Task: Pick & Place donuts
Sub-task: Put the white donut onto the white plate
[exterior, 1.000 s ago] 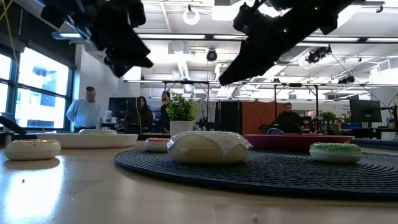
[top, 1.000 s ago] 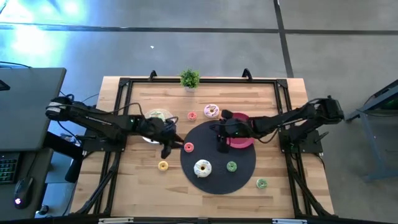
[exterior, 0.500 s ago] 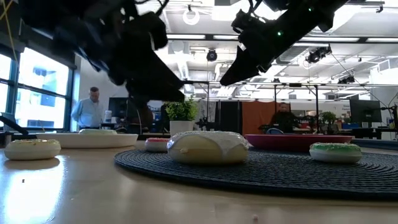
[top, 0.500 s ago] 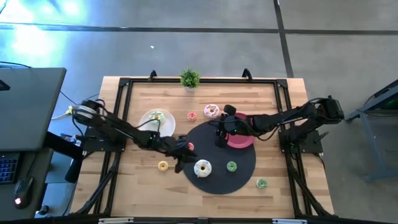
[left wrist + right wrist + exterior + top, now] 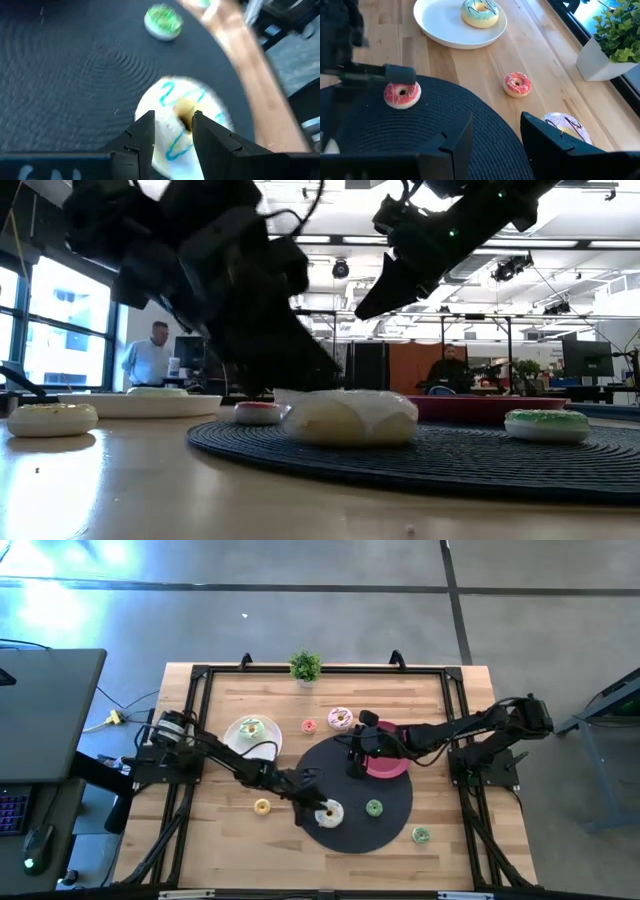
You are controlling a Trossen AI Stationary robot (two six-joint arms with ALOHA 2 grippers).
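Observation:
My left gripper (image 5: 316,808) is open and down at the white donut with blue squiggles (image 5: 182,120), which lies flat on the dark round mat (image 5: 390,825). In the low view the left gripper (image 5: 300,375) reaches that donut (image 5: 350,418) from the left. My right gripper (image 5: 495,145) is open and holds nothing. It hovers over the mat's far part (image 5: 355,758), beside the pink-red plate (image 5: 390,764). A red donut (image 5: 402,94) lies on the mat and a green one (image 5: 374,807) too. A pale donut (image 5: 250,726) sits on the white plate (image 5: 268,745). My left gripper meets the white donut from above, slanting from the table's left. One finger (image 5: 210,135) stands by the hole (image 5: 183,108) and the other (image 5: 142,135) over the outer rim (image 5: 141,112). The donut stays flat on the mat. Whether both fingers touch, I cannot tell.
On the bare wood lie a yellow donut (image 5: 262,806), a green one (image 5: 421,835), a red one (image 5: 308,726) and a pink-white one (image 5: 340,719). A small potted plant (image 5: 305,666) stands at the far edge. People show in the room beyond the table.
My left gripper has swung from beside the white plate toward the mat's near part and come down onto the white donut. That donut has shifted slightly toward the table's right. My right gripper has stayed nearly where it was.

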